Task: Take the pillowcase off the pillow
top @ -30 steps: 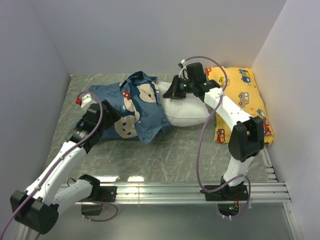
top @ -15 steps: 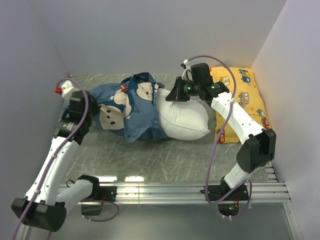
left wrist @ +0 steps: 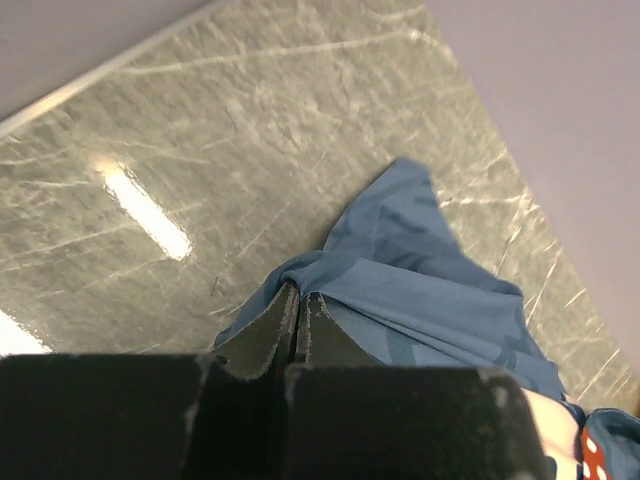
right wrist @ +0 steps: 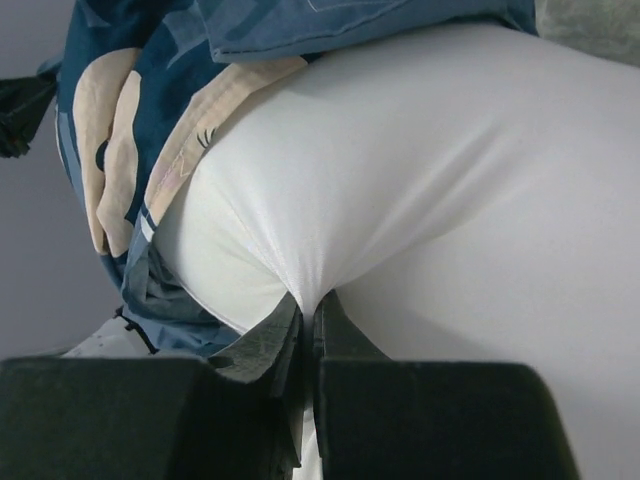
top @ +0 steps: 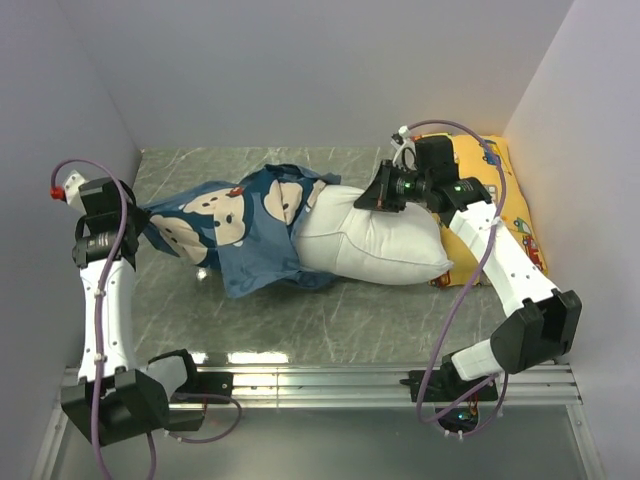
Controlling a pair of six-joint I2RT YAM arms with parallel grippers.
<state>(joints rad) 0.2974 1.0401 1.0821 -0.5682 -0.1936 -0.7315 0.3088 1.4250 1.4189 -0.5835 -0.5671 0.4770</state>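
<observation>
The dark blue pillowcase point(top: 240, 225) with cream bear faces lies stretched across the table's left half, still covering the left end of the white pillow point(top: 375, 240). My left gripper point(top: 143, 222) sits at the far left, shut on a pinched fold of the pillowcase point(left wrist: 400, 280). The fold runs into the left gripper point(left wrist: 298, 296) between the jaws. My right gripper point(top: 378, 200) is at the pillow's upper right edge, shut on a tuft of the pillow point(right wrist: 420, 170). In the right wrist view the white fabric bunches into the right gripper point(right wrist: 312, 303), with the pillowcase point(right wrist: 140, 130) beyond.
A smaller yellow pillow point(top: 500, 180) with a vehicle print lies against the right wall, partly under the right arm. White walls close in on the left, back and right. An aluminium rail point(top: 330, 382) runs along the near edge.
The left gripper shut on the pillowcase and pulled it leftward toward the wall. The right gripper drew the pillow to the right, so more white pillow shows.
</observation>
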